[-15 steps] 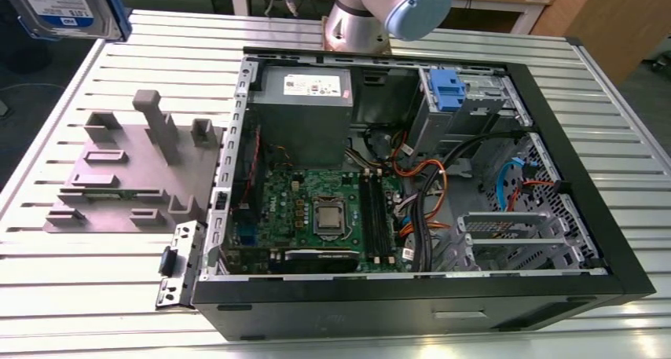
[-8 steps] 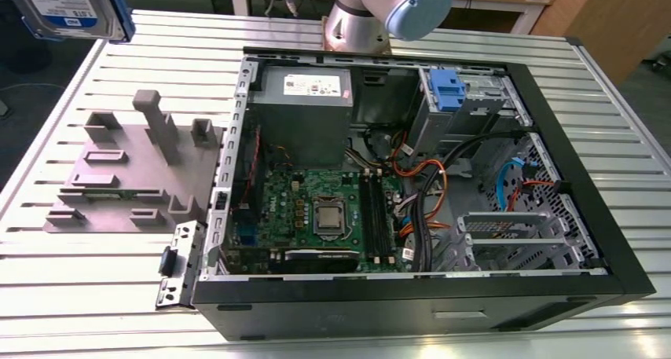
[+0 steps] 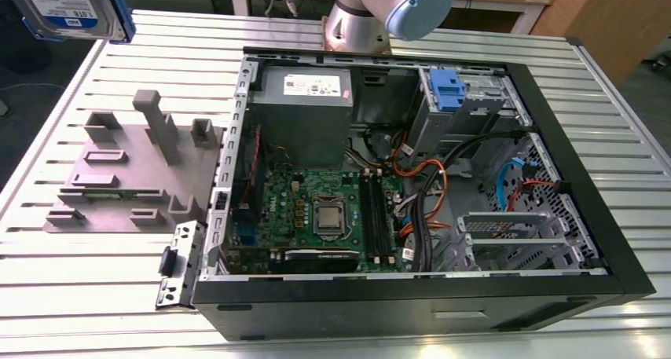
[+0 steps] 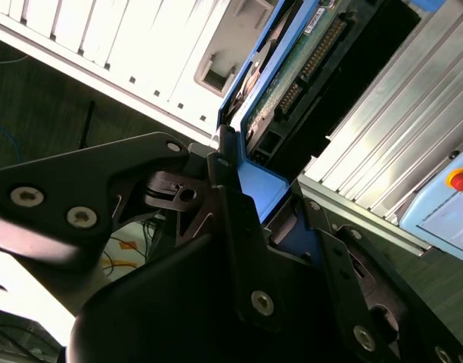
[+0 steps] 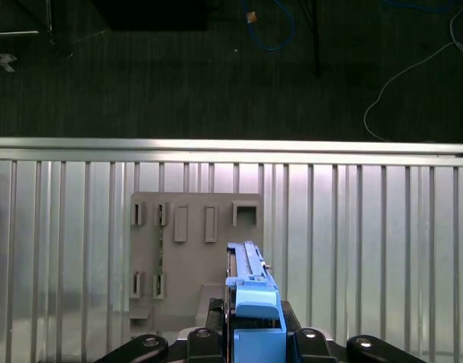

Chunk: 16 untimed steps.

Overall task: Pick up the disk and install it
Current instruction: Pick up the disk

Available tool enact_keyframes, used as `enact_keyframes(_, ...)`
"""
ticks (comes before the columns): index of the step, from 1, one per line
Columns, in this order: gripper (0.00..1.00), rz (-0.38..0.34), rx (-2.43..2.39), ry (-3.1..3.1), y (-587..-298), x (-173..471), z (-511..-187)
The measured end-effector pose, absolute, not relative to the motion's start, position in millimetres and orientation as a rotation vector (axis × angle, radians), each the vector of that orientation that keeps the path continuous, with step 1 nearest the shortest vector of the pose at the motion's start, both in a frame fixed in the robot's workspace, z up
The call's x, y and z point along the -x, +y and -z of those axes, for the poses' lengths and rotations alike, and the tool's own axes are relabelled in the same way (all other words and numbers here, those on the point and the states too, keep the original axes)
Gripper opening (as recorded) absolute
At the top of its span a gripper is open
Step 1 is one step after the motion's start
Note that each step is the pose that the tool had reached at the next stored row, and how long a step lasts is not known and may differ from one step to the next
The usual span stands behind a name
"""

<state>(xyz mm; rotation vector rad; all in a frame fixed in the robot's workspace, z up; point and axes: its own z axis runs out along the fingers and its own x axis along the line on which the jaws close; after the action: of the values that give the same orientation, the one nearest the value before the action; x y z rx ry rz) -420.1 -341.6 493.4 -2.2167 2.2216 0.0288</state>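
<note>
Slatted metal desk (image 3: 587, 92). Open black computer case (image 3: 398, 308) lies on its side and covers most of the surface. Grey moulded fixture plate (image 3: 115, 178) lies flat just beside it, toward the desk edge at the exterior view's left. Arm base (image 3: 354, 29) stands at the edge behind the case.

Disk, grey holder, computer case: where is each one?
disk (image 3: 69, 7), exterior view, on its white-and-blue label.
grey holder (image 3: 141, 174), exterior view, on its flat base.
computer case (image 3: 419, 305), exterior view, on its black near wall.

the disk (image 3: 71, 9) has blue rails, the holder (image 3: 115, 178) is grey, the ribbed table (image 3: 84, 296) silver.
</note>
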Motion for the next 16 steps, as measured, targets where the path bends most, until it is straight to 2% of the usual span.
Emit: enact_keyframes(16,0.36,-0.029,2.216,2.222,-342.9,414.8,-493.3)
